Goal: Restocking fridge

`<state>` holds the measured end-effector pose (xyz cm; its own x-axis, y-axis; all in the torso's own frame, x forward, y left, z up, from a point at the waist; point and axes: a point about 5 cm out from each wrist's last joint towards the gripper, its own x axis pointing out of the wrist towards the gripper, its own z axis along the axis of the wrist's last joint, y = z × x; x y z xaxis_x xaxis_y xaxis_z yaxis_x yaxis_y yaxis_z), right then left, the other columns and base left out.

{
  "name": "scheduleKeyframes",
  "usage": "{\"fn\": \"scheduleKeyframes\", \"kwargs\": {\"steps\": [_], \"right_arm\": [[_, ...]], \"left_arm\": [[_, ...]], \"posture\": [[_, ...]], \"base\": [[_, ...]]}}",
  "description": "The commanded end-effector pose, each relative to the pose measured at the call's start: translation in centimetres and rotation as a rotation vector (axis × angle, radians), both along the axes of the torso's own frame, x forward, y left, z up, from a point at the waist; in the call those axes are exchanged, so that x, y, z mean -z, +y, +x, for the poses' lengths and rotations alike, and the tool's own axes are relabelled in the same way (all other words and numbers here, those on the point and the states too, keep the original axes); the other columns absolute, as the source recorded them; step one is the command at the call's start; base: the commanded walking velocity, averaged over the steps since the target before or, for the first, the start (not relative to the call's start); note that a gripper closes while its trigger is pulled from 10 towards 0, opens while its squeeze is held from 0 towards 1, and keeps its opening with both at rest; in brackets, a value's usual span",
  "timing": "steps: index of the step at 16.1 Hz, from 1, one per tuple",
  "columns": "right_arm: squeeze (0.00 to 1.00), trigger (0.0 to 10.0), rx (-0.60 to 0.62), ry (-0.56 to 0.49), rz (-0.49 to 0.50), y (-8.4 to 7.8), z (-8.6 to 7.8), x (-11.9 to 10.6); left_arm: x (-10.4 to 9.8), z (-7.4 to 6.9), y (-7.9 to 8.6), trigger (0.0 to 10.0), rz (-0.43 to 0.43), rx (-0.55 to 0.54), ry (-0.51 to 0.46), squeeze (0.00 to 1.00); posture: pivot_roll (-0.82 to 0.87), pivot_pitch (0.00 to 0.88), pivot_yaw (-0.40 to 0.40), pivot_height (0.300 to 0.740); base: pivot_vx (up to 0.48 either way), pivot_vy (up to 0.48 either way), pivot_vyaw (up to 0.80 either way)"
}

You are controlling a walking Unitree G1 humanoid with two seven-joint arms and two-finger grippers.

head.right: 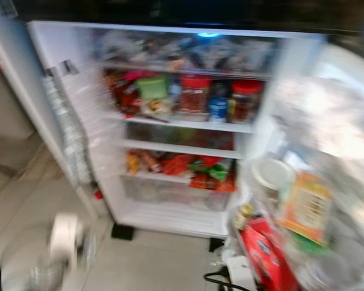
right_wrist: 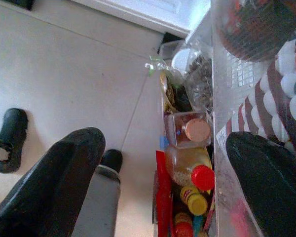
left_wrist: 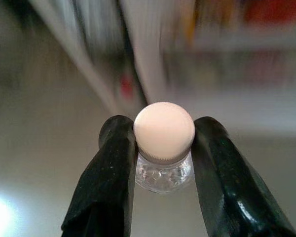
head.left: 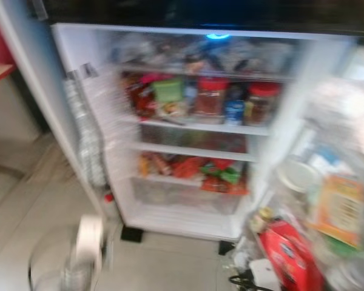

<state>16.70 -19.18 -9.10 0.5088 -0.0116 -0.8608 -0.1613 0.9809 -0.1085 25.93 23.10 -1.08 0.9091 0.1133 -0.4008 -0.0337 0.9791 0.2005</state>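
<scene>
Left gripper (left_wrist: 163,163) clamped on clear bottle (left_wrist: 164,170) just below its white cap (left_wrist: 164,129), held low over the tile floor (head.left: 170,260) in front of the open fridge (head.left: 188,218). Right gripper (right_wrist: 163,173) fingers spread wide, nothing between them, beside the packed door shelf (right_wrist: 187,163). Beyond: fridge shelves stocked with red-lidded jars (head.left: 211,97); head views blurred.

we see the left gripper (left_wrist: 164,163) with its two black fingers (left_wrist: 111,173) closed against the neck of a clear plastic bottle (left_wrist: 164,173), just under its pale pink cap (left_wrist: 164,129). behind them lie a blurred light floor (left_wrist: 39,163) and the fridge (left_wrist: 227,74), its shelves smeared with red and yellow.
</scene>
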Motion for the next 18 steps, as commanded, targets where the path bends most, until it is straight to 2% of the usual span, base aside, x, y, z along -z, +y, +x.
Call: {"fn": "scheduleKeyframes", "kwargs": {"steps": [1,3,4,7,9,10,11,14,18], "right_arm": [[0.00,10.0,0.025,0.008,-0.064,-1.4,-0.3,-0.1],[0.00,10.0,0.023,0.010,-0.074,-1.5,-0.4,0.0],[0.00,10.0,-0.002,0.017,-0.107,-1.6,-0.4,-0.1],[0.00,10.0,-0.031,0.027,-0.153,-1.7,-0.4,0.0],[0.00,10.0,-0.031,0.033,-0.167,-1.8,-0.4,0.0],[0.00,10.0,-0.031,0.033,-0.166,-1.8,-0.5,0.0],[0.00,10.0,-0.032,0.035,-0.158,-1.7,-0.5,0.0],[0.00,10.0,-0.031,0.036,-0.145,-1.6,-0.5,0.1],[0.00,10.0,-0.032,0.041,-0.113,-1.5,-0.5,0.0]], "left_arm": [[0.8,-1.4,0.6,10.0,-0.013,-0.027,0.020,0.00],[-0.2,-0.5,0.4,10.0,-0.016,-0.008,-0.042,0.00],[-1.4,0.6,0.0,10.0,-0.037,0.026,-0.115,0.00],[-3.0,2.0,-1.4,10.0,-0.104,0.116,-0.192,0.00],[-4.3,2.5,-2.9,10.0,-0.126,0.198,-0.253,0.00],[-4.5,2.5,-3.2,10.0,-0.129,0.210,-0.261,0.00],[-5.3,2.5,-4.3,10.0,-0.159,0.257,-0.297,0.00],[-6.1,2.7,-5.2,10.0,-0.196,0.287,-0.326,0.00],[-6.2,2.7,-6.2,10.0,-0.213,0.315,-0.309,0.00]], "posture": [[0.03,0.000,-0.009,0.740],[0.03,0.000,-0.012,0.740],[0.04,0.000,-0.012,0.740],[0.04,0.000,-0.011,0.740],[0.03,0.000,-0.009,0.740],[0.03,0.000,-0.009,0.740],[0.04,0.000,-0.009,0.740],[0.03,0.000,-0.006,0.740],[0.03,0.000,-0.007,0.740]], "base": [[0.000,0.000,0.00],[0.000,0.000,0.00],[0.000,0.000,0.00],[0.000,0.000,0.00],[0.000,0.000,0.00],[0.000,0.000,0.00],[0.000,0.000,0.00],[0.000,0.000,0.00],[0.000,0.000,0.00]]}}
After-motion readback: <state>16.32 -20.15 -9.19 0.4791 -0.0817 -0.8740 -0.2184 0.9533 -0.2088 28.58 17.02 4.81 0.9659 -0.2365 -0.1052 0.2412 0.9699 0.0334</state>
